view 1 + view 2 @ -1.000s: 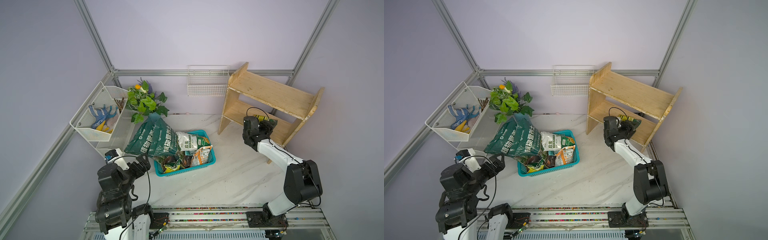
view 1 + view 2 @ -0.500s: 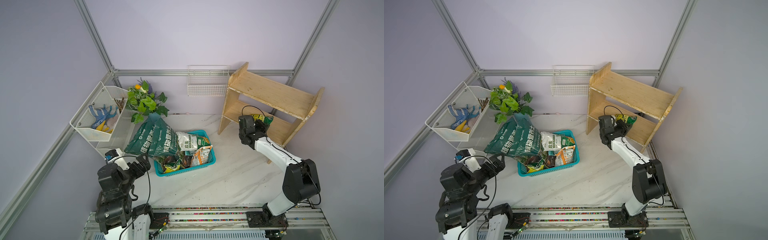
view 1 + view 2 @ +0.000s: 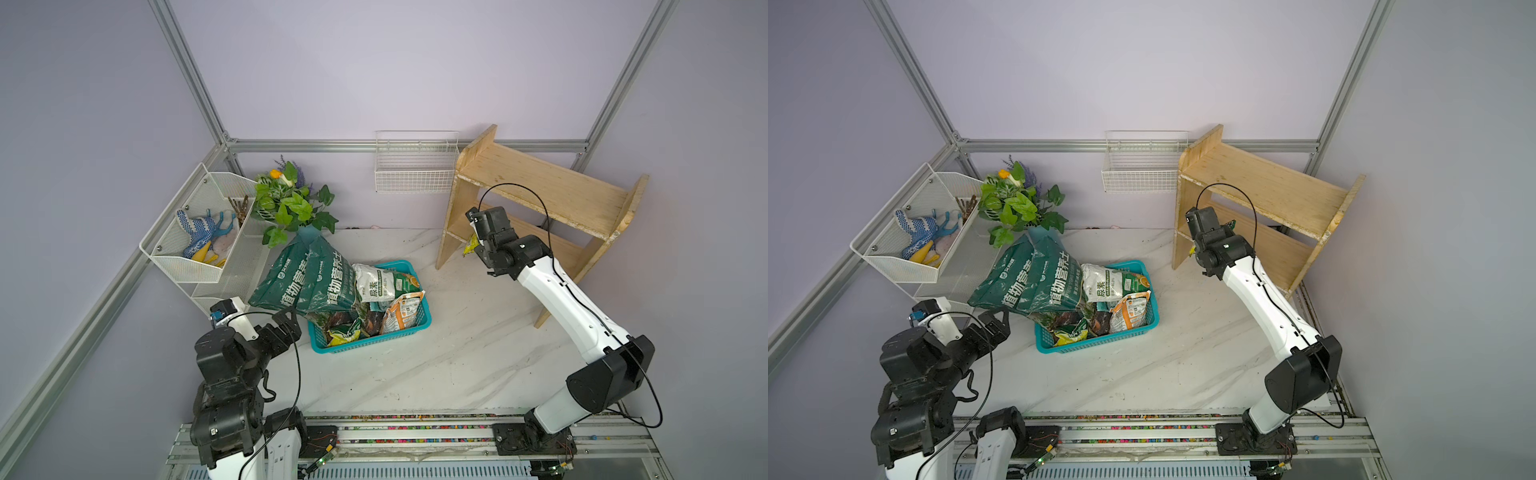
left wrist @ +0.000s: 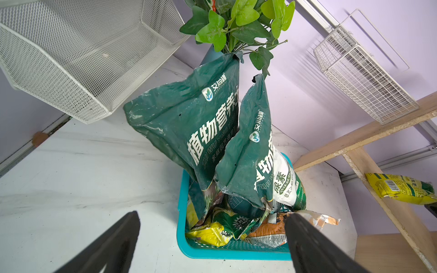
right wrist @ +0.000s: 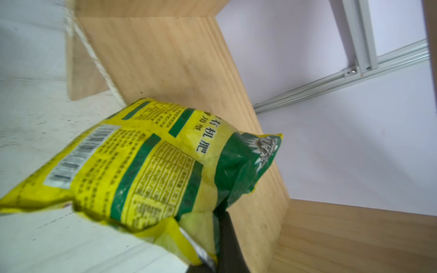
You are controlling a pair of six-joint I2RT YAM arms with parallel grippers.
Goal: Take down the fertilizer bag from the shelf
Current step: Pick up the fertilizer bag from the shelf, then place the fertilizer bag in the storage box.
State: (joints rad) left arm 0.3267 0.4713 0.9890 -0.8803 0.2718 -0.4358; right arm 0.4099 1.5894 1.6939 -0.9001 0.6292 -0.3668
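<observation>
My right gripper (image 5: 214,238) is shut on one end of the yellow-and-green fertilizer bag (image 5: 142,165). The bag hangs tilted at the left front end of the wooden shelf's (image 5: 179,71) lower tier, partly over the white table. In both top views the right gripper (image 3: 478,240) (image 3: 1196,245) covers most of the bag; only a yellow corner (image 3: 470,246) shows beside the shelf (image 3: 561,195) (image 3: 1266,187). The left wrist view shows the bag (image 4: 399,188) by the shelf's side panel (image 4: 369,134). My left gripper (image 4: 210,219) (image 3: 286,322) is open and holds nothing, near the teal basket.
The teal basket (image 3: 424,322) at mid-table holds several bags, with two big dark green bags (image 3: 309,276) leaning out of it. A potted plant (image 3: 291,203) and a white mesh rack (image 3: 195,266) stand at back left. A white wire basket (image 3: 415,170) hangs on the wall.
My right gripper has shut on the fertilizer bag and drawn it leftwards along the lower tier to the shelf's left end. The left arm has not moved.
</observation>
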